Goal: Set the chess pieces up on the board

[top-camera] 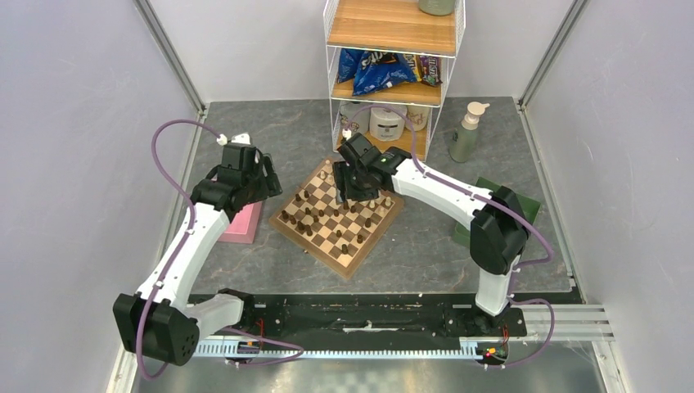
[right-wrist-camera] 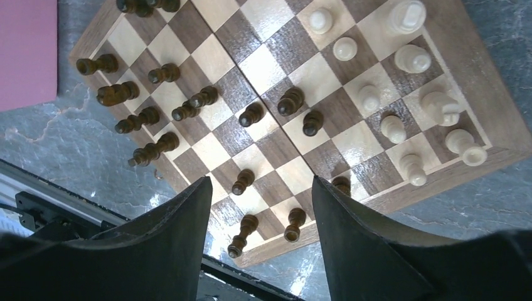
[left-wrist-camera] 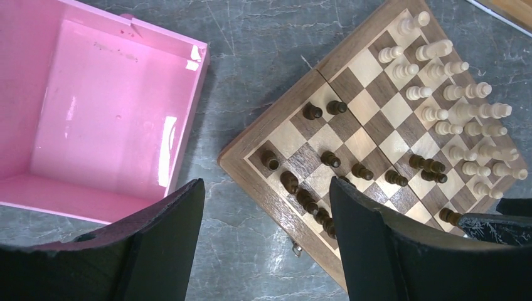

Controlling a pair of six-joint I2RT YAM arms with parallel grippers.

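We see left hand (left-wrist-camera: 266,188) spread, empty, over veined grey table (left-wrist-camera: 263,37); right hand (right-wrist-camera: 261,185) spread above checkered wooden board (right-wrist-camera: 495,103). Dark pieces (right-wrist-camera: 251,114), cream pieces (right-wrist-camera: 394,128): turned wood.

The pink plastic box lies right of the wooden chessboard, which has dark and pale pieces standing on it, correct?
Not quite: the top external view shows the pink plastic box left of the square wooden chessboard. The dark brown pieces and pale cream pieces do stand on it.

Scattered dark pieces (right-wrist-camera: 290,100) block paths across the board (right-wrist-camera: 270,66).
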